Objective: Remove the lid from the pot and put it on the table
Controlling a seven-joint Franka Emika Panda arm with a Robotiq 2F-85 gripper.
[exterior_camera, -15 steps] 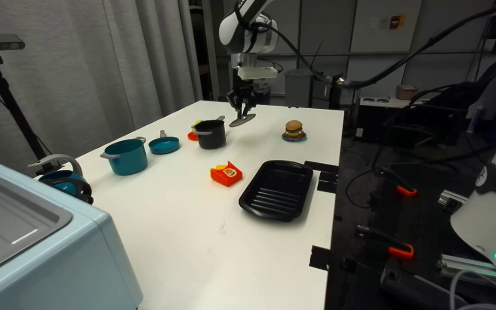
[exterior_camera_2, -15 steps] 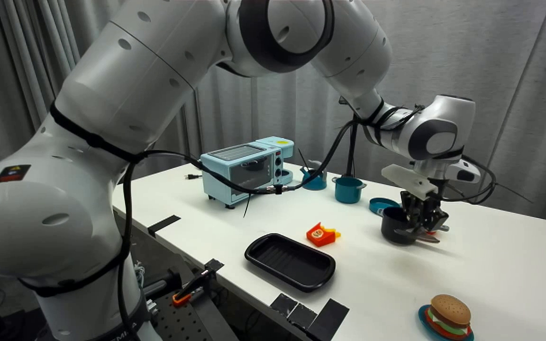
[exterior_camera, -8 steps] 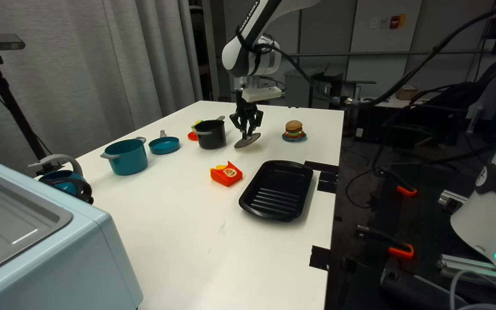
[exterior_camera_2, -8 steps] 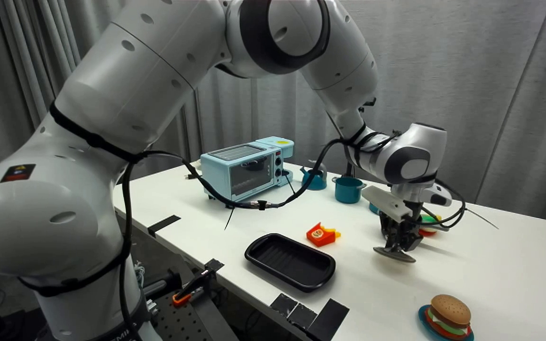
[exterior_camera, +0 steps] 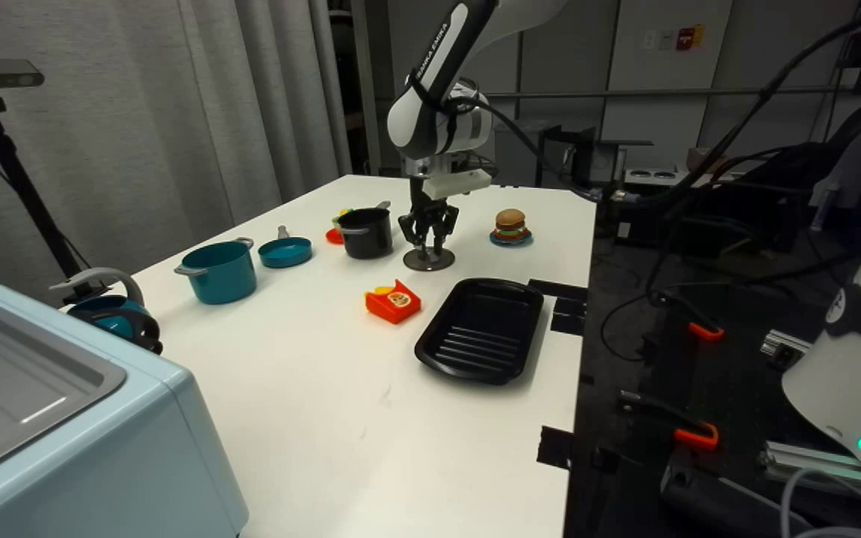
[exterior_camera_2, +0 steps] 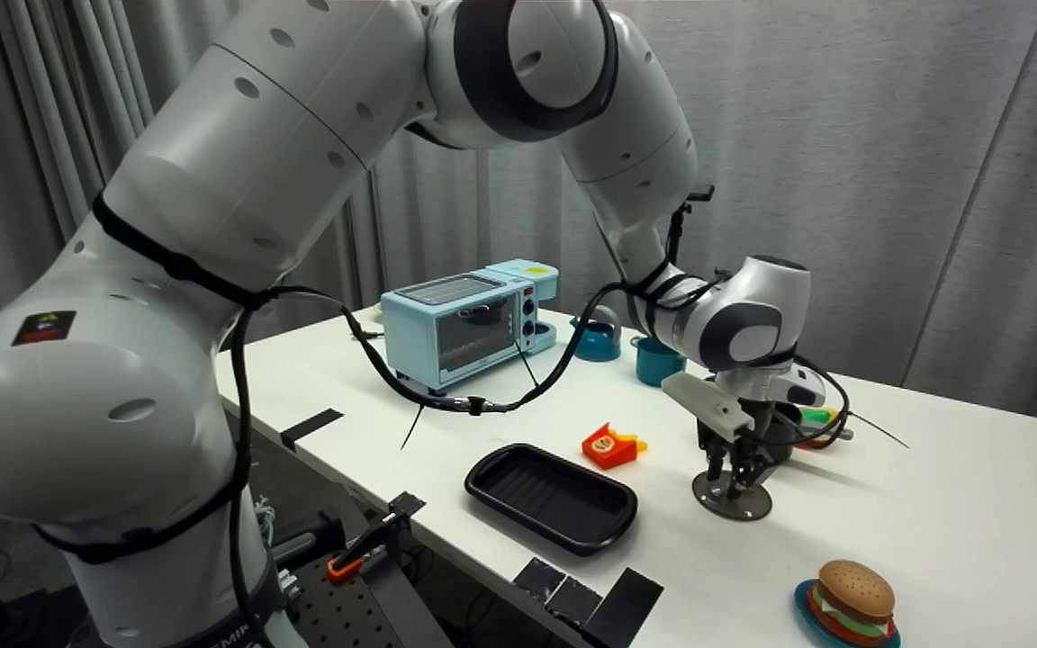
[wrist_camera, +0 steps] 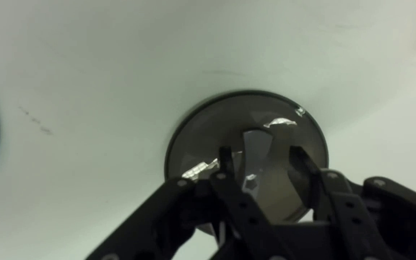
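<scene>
The round dark lid point(exterior_camera: 430, 265) lies flat on the white table point(exterior_camera: 311, 388); it also shows in an exterior view point(exterior_camera_2: 733, 510) and the wrist view point(wrist_camera: 211, 122). My gripper point(exterior_camera: 430, 251) is directly above it. In the wrist view my gripper point(wrist_camera: 260, 150) is open, one finger on each side of the lid's grey handle point(wrist_camera: 257, 144), with a visible gap on the right side. The black pot point(exterior_camera: 368, 235) stands uncovered beside the lid; in an exterior view the pot point(exterior_camera_2: 787, 432) is mostly hidden behind my wrist.
A black ribbed pan point(exterior_camera: 481, 329) and a red fries box point(exterior_camera: 393, 302) lie near the lid. A toy burger point(exterior_camera: 510, 226) sits on a blue plate. A teal pot point(exterior_camera: 220, 273), teal pan point(exterior_camera: 285, 252) and light-blue oven point(exterior_camera_2: 464, 319) stand farther along the table.
My gripper has moved down and away from the pot, carrying the lid from a tilted hold in the air to flat on the table. The fingers have opened around the handle.
</scene>
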